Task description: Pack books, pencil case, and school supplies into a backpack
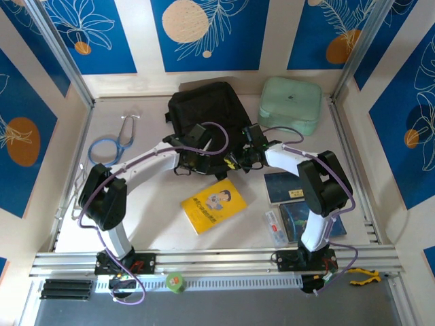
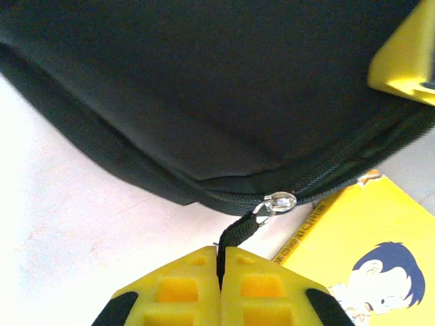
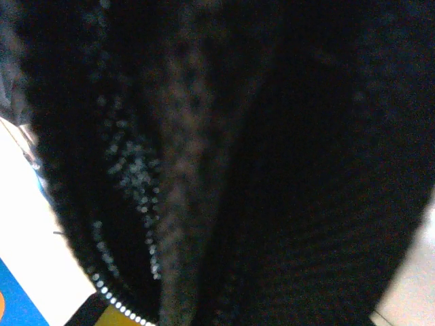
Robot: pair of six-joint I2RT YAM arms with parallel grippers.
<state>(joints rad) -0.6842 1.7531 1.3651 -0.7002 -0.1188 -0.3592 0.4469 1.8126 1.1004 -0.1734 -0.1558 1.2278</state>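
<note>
Black backpack (image 1: 204, 105), back-centre of the pale surface (image 1: 149, 217); left fingers (image 2: 183, 292) pressed together on its black zipper pull (image 2: 238, 234), right fingers (image 2: 402, 61) against its fabric, spread or shut I cannot tell. In front, a yellow book (image 1: 214, 204); to the right, a navy book (image 1: 285, 185), a blue book (image 1: 334, 227) partly under the right arm, and a pencil case (image 1: 274, 226). Mint-green pouch (image 1: 290, 103) back right, stethoscope (image 1: 112, 146) left, blue leaf-patterned panels (image 1: 204, 34) around; close at the right wrist the cloth is blurred.
</note>
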